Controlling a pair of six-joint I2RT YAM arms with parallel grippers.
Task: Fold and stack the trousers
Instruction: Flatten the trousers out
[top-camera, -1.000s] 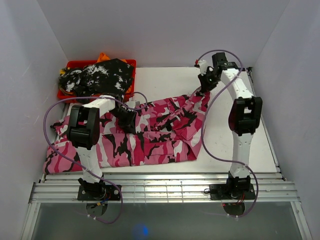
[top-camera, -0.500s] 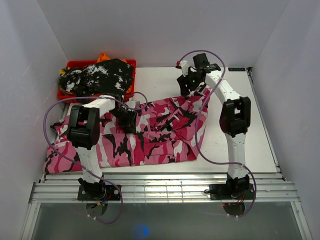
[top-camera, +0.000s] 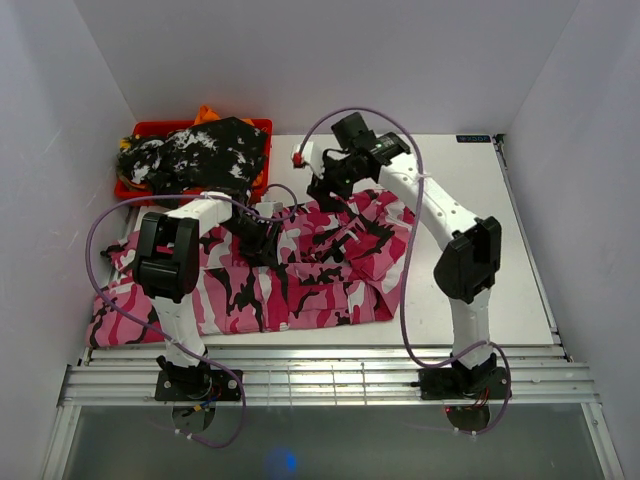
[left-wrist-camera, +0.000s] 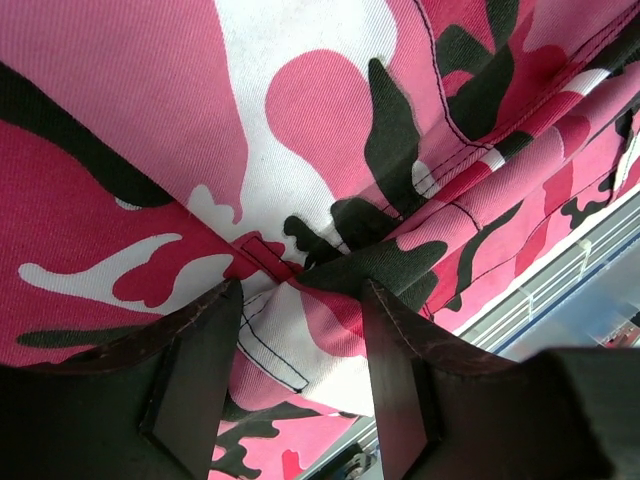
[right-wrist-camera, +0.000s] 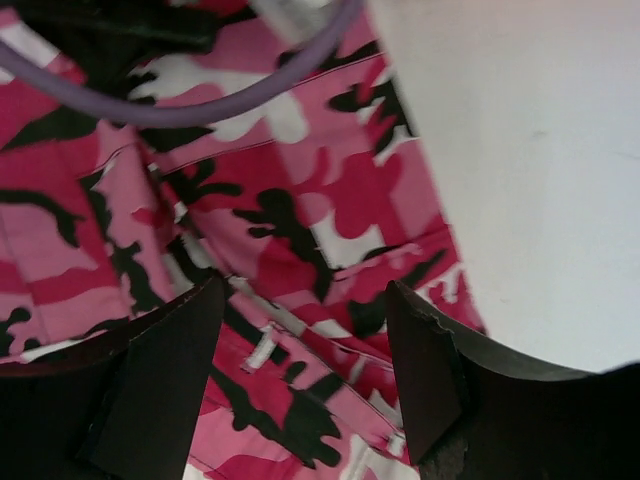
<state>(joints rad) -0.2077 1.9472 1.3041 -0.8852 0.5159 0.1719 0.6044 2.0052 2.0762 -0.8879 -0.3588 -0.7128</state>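
The hot-pink, white and black camouflage trousers (top-camera: 310, 275) lie spread across the table, rumpled at the far edge. My left gripper (top-camera: 258, 238) is down on their middle. In the left wrist view its fingers (left-wrist-camera: 205, 350) stand apart, and a puckered fold of the trousers (left-wrist-camera: 300, 130) lies loose between them at the left gripper (left-wrist-camera: 300, 300). My right gripper (top-camera: 322, 187) hovers over the trousers' far edge. In the right wrist view the right gripper (right-wrist-camera: 305, 300) is open with nothing in it, the trousers (right-wrist-camera: 290, 230) below.
A red bin (top-camera: 150, 128) at the far left holds a black-and-white mottled garment (top-camera: 200, 150) and something orange (top-camera: 205, 112). Bare white table (top-camera: 480, 190) lies to the right of the trousers. Purple cables loop from both arms. Grey walls close in on three sides.
My right gripper let go of the trousers' far right corner, opened, and swung left along the far edge. My left gripper's fingers have spread wider on the fold without moving away.
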